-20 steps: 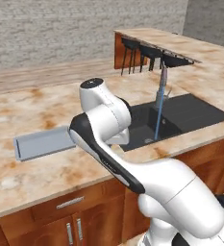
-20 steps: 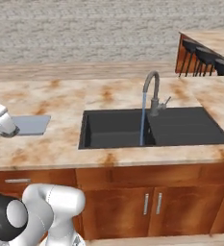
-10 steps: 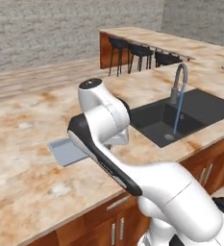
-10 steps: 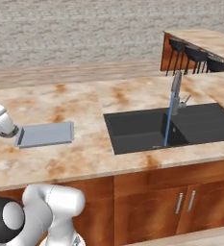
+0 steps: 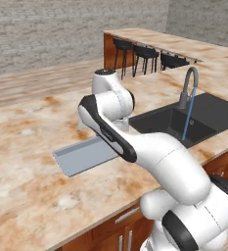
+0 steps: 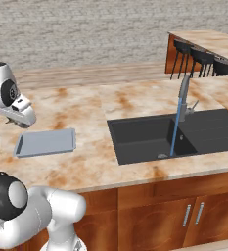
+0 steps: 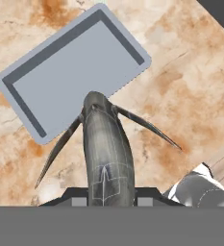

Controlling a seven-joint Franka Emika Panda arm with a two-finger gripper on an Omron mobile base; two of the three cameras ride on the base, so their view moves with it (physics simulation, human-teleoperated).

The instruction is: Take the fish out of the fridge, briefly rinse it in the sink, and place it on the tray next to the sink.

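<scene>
I'm working in a rendered home kitchen: a marble-look counter [image 6: 135, 100] over wooden cabinets [image 6: 184, 215], a black sink [image 6: 149, 139] with a gooseneck tap [image 6: 184, 95], and bar stools [image 5: 145, 54] at a breakfast bar.

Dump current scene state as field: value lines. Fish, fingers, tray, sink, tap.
fish: held in the fingers, seen in the hand view above the tray's near edge and the counter
fingers: shut on the fish
tray: on the counter left of the sink, nothing lying in it
sink: black basin, nothing visible in it
tap: running, blue stream falling into the basin
counter: marbled tan stone
task stage: fish not yet set on the tray
</scene>
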